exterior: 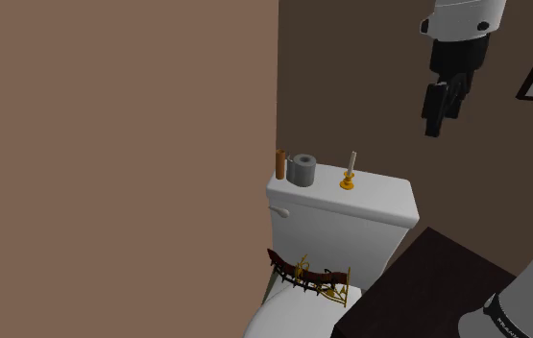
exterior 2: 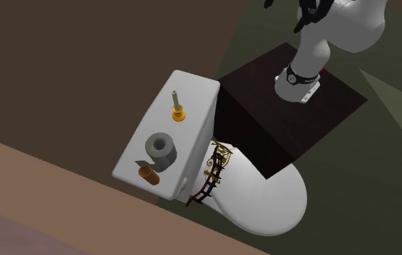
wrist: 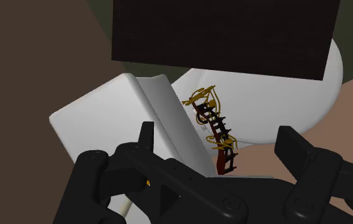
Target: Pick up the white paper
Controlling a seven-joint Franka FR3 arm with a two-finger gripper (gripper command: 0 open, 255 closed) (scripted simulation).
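gripper (exterior: 438, 115): all black and blocky. It hangs high above the tank, well apart from everything on the lid.
hand state: in the wrist view the gripper (wrist: 218, 132) has its 2 fingers (wrist: 146, 137) spread wide. Released, grasping nothing.
paper roll (exterior: 302, 170): drawn grey, matte. A short, fat cylinder with a round hollow core (exterior 2: 160, 151). It sits on the tank lid at the end nearest the brown wall.
tube (exterior: 280, 163): small brown-orange cylinder just beside the roll, at the lid's edge (exterior 2: 148, 174). Whether the 2 touch, cannot tell.
candle (exterior: 351, 171): thin pale stick, upright in a shiny gold dish holder (exterior 2: 177, 107). It stands on the same lid, apart from the roll, toward the other end.
tank (exterior: 351, 219): smooth white box with rounded edges and a flat lid (exterior 2: 195, 90). It also shows below the fingers in the wrist view (wrist: 105, 114).
bowl (exterior 2: 264, 199): glossy white, rounded (wrist: 283, 89).
rack (exterior: 307, 276): dark red ladder-like strip with gold wire curls. It lies across the bowl just in front of the tank (exterior 2: 214, 170) (wrist: 216, 127).
stand (exterior 2: 286, 123): dark, flat-topped box beside the toilet (exterior: 418, 288).
wall (exterior: 110, 144): flat plain brown.
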